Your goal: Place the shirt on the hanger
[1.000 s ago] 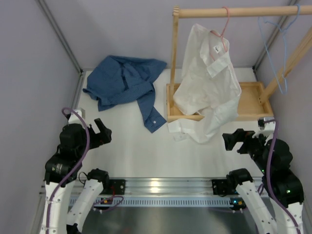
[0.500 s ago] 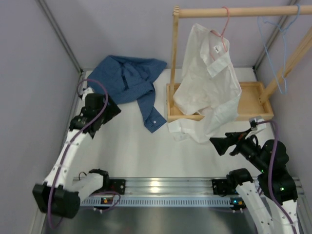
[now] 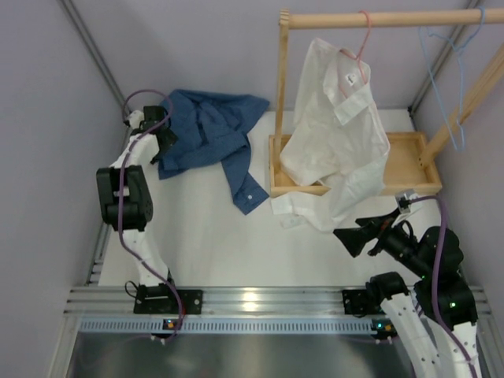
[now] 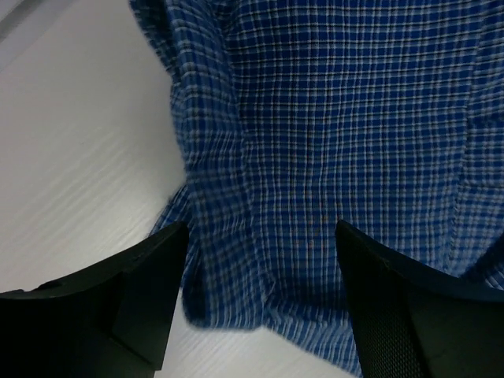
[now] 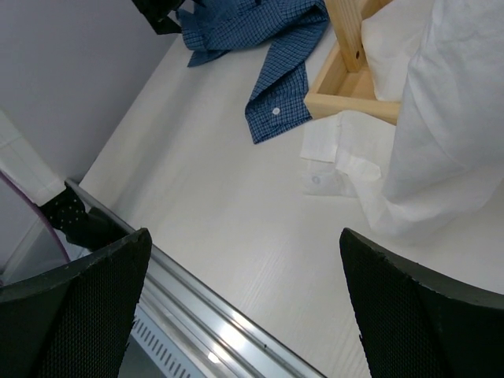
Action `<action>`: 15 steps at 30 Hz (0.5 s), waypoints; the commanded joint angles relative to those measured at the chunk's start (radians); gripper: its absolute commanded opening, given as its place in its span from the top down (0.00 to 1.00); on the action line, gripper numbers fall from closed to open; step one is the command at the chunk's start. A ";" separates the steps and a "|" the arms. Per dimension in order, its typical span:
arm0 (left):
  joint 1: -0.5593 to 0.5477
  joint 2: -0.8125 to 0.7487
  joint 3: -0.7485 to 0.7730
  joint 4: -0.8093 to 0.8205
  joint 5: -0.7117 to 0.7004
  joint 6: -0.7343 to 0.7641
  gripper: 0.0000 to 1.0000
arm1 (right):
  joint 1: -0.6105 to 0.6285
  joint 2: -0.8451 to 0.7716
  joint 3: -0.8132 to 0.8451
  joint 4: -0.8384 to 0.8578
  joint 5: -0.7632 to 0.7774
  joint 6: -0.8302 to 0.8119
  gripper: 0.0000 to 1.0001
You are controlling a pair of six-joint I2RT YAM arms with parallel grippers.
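The blue checked shirt [image 3: 206, 131] lies crumpled on the table at the back left, one sleeve trailing toward the front. My left gripper [image 3: 160, 135] is stretched out over its left edge. In the left wrist view the shirt [image 4: 339, 118] fills the middle and right, and its hem lies between the open fingers [image 4: 134, 299] of the left gripper [image 4: 261, 260]. The light blue wire hanger [image 3: 442, 75] hangs from the wooden rod at the far right. My right gripper [image 3: 346, 239] hovers open over bare table [image 5: 244, 260], holding nothing. The right wrist view shows the shirt [image 5: 260, 31] far off.
A white shirt [image 3: 335, 134] hangs on a pink hanger [image 3: 361, 43] from the wooden rack [image 3: 279, 94] and drapes over the rack's tray base [image 3: 409, 165] onto the table. Grey walls stand close on the left and right. An aluminium rail [image 3: 252, 299] runs along the near edge.
My left arm has swung from the near left out to the back left, down onto the shirt's left edge. The right gripper has shifted slightly left and tipped lower.
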 commanded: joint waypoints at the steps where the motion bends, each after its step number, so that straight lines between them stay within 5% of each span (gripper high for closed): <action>1: 0.002 0.128 0.090 0.053 0.097 0.037 0.22 | 0.009 -0.005 -0.007 0.041 -0.002 0.001 0.01; 6: 0.003 0.092 0.067 0.055 0.088 -0.009 0.57 | 0.009 0.019 0.007 0.046 0.020 -0.008 0.01; 8: 0.003 0.063 0.069 0.053 0.075 0.000 0.95 | 0.008 0.030 0.008 0.052 0.023 -0.007 0.01; 15: -0.034 -0.360 0.003 0.052 0.008 0.122 1.00 | 0.009 0.051 0.010 0.073 0.047 -0.013 0.01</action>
